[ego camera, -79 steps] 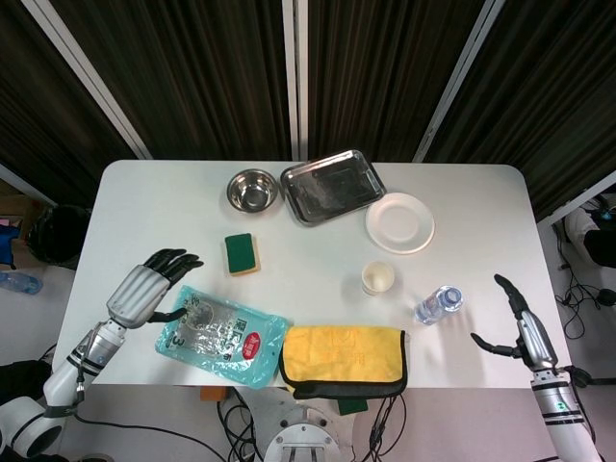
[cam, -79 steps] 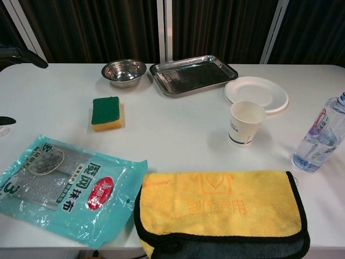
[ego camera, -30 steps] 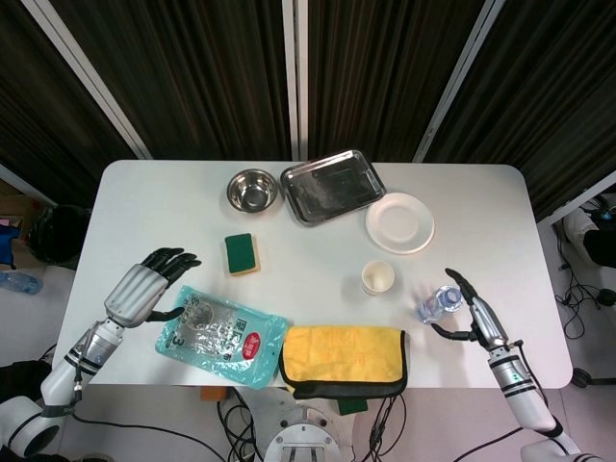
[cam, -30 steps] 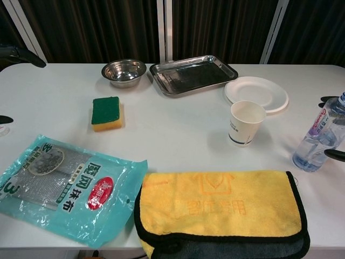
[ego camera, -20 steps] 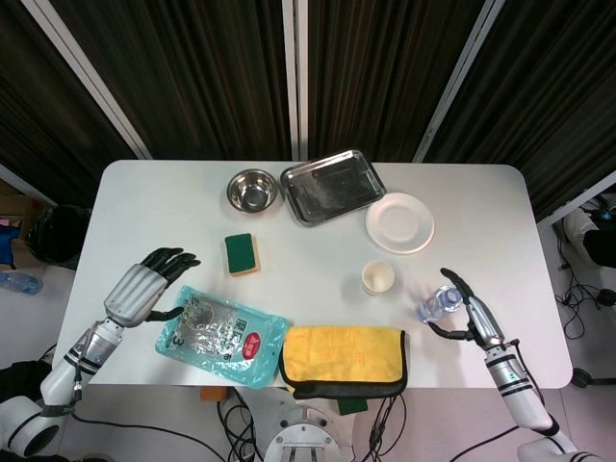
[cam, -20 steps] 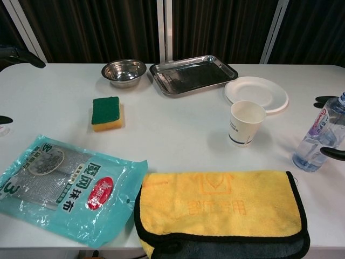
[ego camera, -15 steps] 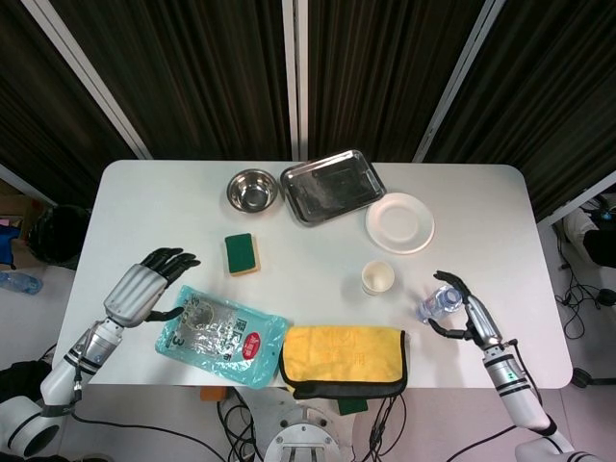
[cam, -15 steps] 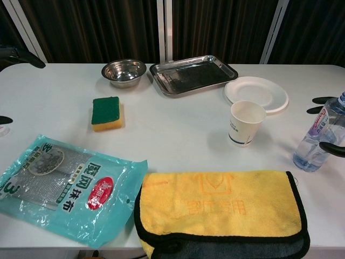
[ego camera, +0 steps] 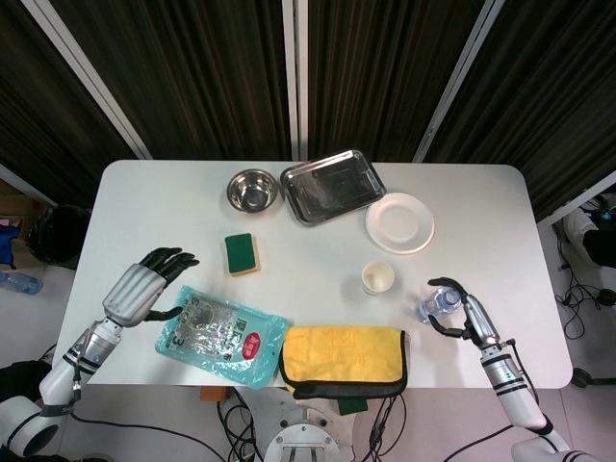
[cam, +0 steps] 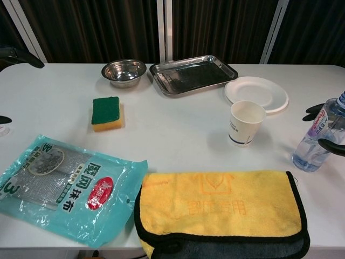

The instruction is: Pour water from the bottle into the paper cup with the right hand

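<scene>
Right hand (ego camera: 464, 315), lower right of frame, fingers curled around upright bottle (ego camera: 438, 303) beside paper cup (ego camera: 377, 278); left hand (ego camera: 144, 287), lower left, fingers spread.

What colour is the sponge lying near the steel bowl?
Green-topped rectangular sponge with a yellow base, clearest in the chest view.
</scene>
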You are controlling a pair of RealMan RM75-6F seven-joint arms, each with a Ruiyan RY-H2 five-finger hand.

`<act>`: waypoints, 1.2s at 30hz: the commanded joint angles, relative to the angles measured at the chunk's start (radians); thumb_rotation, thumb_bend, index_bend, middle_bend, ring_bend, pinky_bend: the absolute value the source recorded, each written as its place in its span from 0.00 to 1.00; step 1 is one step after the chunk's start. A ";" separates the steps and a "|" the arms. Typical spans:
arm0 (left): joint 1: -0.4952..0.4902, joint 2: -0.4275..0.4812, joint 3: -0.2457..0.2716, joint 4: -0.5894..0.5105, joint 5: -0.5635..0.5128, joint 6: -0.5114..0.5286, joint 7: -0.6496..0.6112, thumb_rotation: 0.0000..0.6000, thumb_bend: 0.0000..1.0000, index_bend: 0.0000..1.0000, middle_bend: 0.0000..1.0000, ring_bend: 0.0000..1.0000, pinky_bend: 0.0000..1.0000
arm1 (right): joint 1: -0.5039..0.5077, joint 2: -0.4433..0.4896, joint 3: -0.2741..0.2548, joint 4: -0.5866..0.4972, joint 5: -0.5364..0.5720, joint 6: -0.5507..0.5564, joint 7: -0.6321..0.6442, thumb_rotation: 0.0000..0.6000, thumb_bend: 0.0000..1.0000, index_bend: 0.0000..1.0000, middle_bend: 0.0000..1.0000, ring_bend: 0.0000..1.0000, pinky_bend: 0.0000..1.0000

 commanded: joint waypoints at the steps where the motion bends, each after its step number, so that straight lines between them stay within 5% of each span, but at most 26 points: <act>1: 0.000 0.001 0.000 -0.001 0.000 0.000 0.000 0.99 0.13 0.19 0.17 0.12 0.17 | 0.000 -0.001 0.000 0.001 0.001 -0.001 0.000 1.00 0.33 0.34 0.24 0.12 0.16; 12: 0.000 0.002 -0.001 -0.004 -0.003 -0.003 0.005 0.99 0.13 0.19 0.17 0.12 0.17 | -0.001 -0.003 0.003 0.002 0.011 -0.005 0.002 1.00 0.35 0.52 0.30 0.16 0.19; 18: 0.002 0.003 0.000 -0.004 -0.004 -0.002 0.004 0.99 0.13 0.19 0.17 0.12 0.17 | -0.006 -0.004 0.014 0.002 0.012 0.020 0.012 1.00 0.37 0.58 0.38 0.24 0.29; 36: 0.004 0.006 0.001 -0.009 0.001 0.003 0.007 0.99 0.13 0.19 0.17 0.12 0.17 | -0.040 0.073 0.080 -0.097 0.011 0.182 -0.002 1.00 0.49 0.66 0.50 0.37 0.42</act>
